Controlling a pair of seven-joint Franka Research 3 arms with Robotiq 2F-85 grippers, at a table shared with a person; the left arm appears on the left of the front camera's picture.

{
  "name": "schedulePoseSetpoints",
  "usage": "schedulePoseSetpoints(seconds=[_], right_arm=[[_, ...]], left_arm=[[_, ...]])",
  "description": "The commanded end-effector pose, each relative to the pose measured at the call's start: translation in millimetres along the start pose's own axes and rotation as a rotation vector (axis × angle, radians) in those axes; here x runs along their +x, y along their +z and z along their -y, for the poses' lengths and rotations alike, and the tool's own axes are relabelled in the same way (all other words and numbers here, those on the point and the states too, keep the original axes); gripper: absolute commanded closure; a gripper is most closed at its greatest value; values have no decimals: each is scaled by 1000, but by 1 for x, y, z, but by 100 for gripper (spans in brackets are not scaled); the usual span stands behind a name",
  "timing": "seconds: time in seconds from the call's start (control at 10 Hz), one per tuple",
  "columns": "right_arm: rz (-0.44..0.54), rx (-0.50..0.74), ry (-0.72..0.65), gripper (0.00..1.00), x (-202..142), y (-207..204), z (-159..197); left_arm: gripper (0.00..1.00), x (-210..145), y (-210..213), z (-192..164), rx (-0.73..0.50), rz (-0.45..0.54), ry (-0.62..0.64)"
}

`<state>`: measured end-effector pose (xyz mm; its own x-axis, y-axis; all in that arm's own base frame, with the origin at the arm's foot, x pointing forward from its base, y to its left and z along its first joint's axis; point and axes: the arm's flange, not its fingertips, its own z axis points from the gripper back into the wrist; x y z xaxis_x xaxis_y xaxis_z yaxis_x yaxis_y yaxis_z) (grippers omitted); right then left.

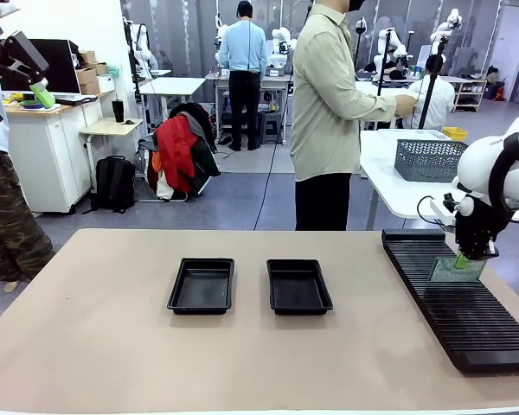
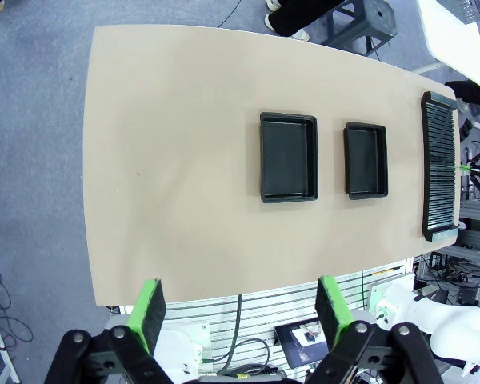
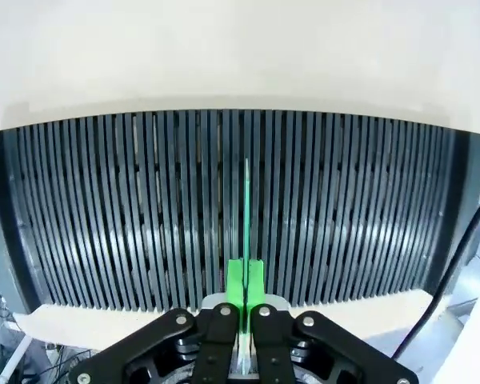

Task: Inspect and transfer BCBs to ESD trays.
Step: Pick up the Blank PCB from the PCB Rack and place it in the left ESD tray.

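The right gripper (image 3: 245, 276) is pinching fully shut on the upper edge of one BCB (image 3: 246, 204). The board is standing on edge in a slot of the long black rack (image 3: 128, 216), and the wrist view is showing it edge-on as a thin green line. In the front view it is sitting in the rack's far half, low in its slot and, by my judgement, not yet clear of the ribs. Its long axis is running across the rack, along the slot, so the coming move is calling for a straight upward draw before any sideways travel. The slots on both sides are standing empty, though the ribs are crowding close.

The two ESD trays (image 1: 201, 261) (image 1: 299, 264) are lying to the rack's left, both empty. The nearer one is well apart from the rack, with bare table (image 1: 112, 346) between.

The left gripper (image 2: 240, 308) is hanging high above the table, far from the rack, jaws wide and holding nothing. The right arm is therefore much the nearer.
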<state>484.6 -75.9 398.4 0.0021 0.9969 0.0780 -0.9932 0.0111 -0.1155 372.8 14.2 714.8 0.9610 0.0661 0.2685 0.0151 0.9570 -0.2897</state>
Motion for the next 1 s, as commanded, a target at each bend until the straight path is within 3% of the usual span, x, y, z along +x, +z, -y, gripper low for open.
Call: schedulePoseSetpoints(seconds=[0.0,0.5,0.9], right_arm=[[-14,35,-26,100,0,41,-7],[26,-14,-123,100,-15,185,-24],[73,-44,-132,100,-24,244,-18]], left_arm=[[0,0,0,-1,1,0,5],[0,0,0,-1,1,0,5],[0,0,0,-1,1,0,5]])
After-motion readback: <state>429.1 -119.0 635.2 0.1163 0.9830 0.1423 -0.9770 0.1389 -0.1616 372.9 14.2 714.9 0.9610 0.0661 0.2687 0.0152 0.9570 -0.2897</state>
